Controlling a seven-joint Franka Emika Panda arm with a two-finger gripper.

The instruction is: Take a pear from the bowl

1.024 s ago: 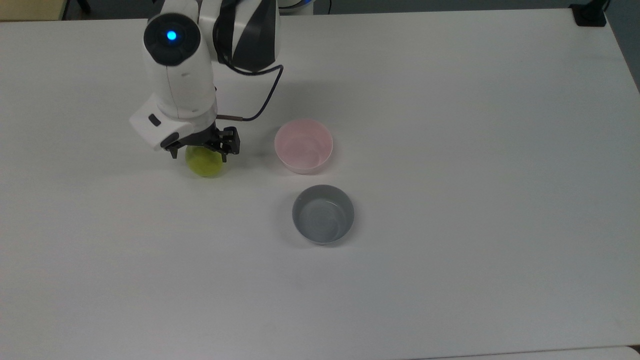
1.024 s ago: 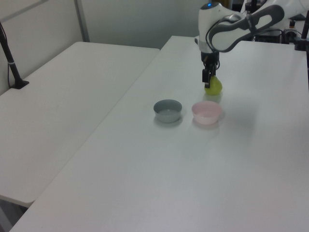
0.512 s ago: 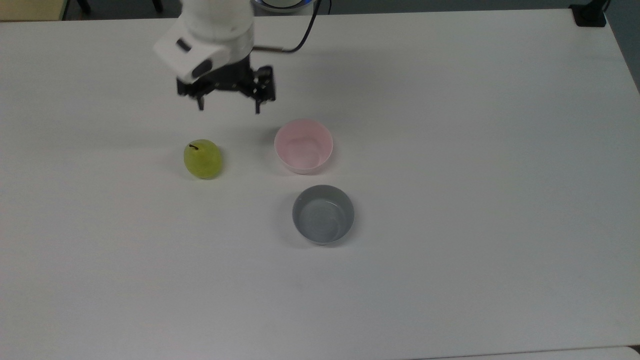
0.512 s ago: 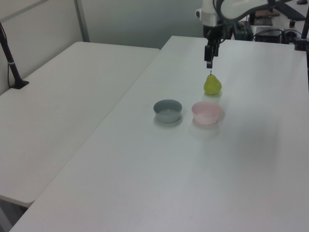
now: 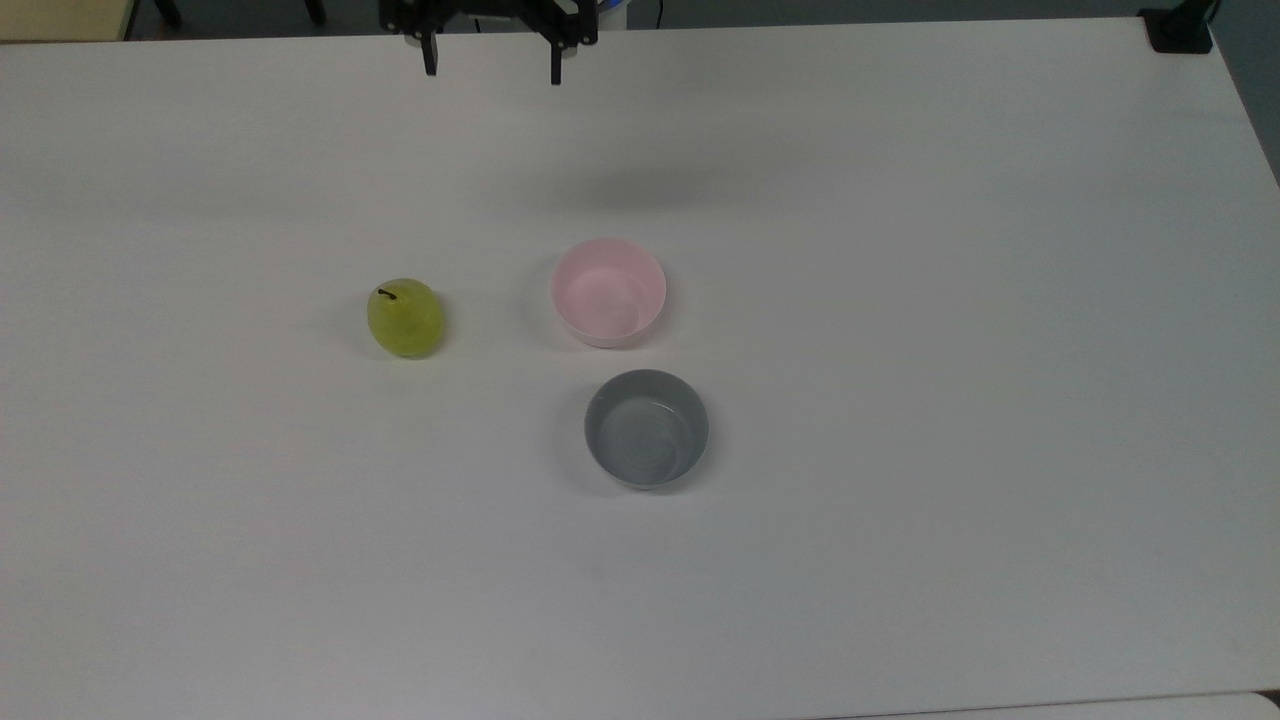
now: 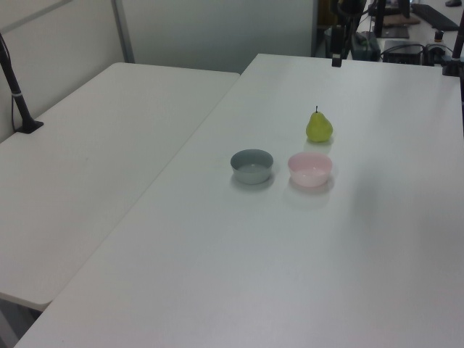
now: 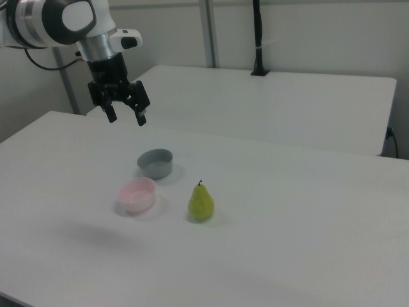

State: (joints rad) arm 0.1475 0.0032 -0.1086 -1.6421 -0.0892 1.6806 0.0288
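Table: broad white matte tabletop (image 5: 900,550); it carries the fruit and both bowls, all well apart from its edges.
Gripper: black two-finger gripper (image 5: 492,55) on the white arm, high above the far side of the table, fingers spread wide with nothing between them (image 7: 126,115).
Grey bowl: small round grey bowl (image 5: 646,428), upright, nothing inside it; just beside the pink one (image 6: 251,166).
Pink bowl: small round pale pink bowl (image 5: 607,291) with a smooth inside, upright and holding nothing (image 7: 137,195).
Pear: small rounded yellow-green pear (image 5: 405,317) with a short dark stem, standing upright on the bare table, near the pink bowl on the top view's left, not touching it (image 7: 200,202) (image 6: 319,127).
Key relation: the pear lies well below the gripper and, in the top view, down-frame and slightly left of it; its long axis is vertical, stem up.
Judgement: the fruit is already out of the bowl, so the task looks done, or any new grasp would need a long descent straight over the stem.
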